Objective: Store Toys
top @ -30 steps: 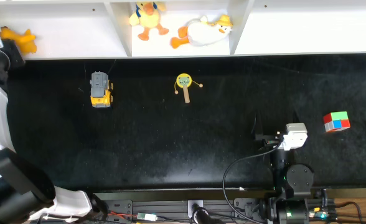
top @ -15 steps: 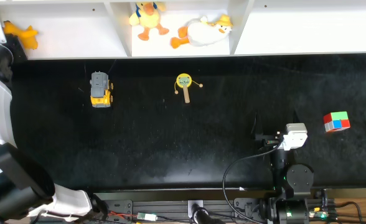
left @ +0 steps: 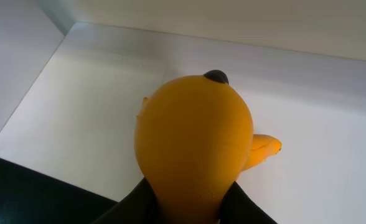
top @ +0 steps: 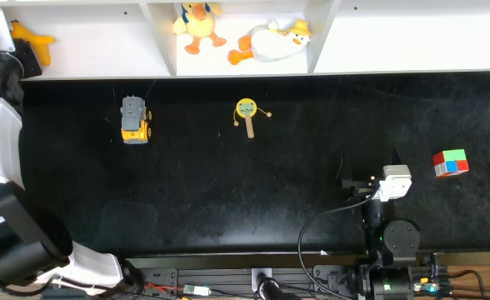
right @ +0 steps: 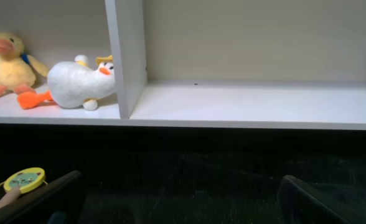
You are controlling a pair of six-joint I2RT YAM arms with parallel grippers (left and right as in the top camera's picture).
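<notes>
Robot lab bench: black mat worktop (top: 228, 192), white cubby shelf (top: 395, 33), cables (top: 302, 236) along the front edge.

Black matte tabletop (top: 228, 192) bearing, well apart, a yellow-and-grey toy truck (top: 134, 120), a yellow-green rattle drum on a wooden handle (top: 247, 113) and a multicoloured cube (top: 450, 162). Behind it stands a white compartmented shelf (top: 395, 46); in its middle compartment a yellow plush duck (top: 197, 22) sits beside a white plush goose (top: 270, 43).
</notes>
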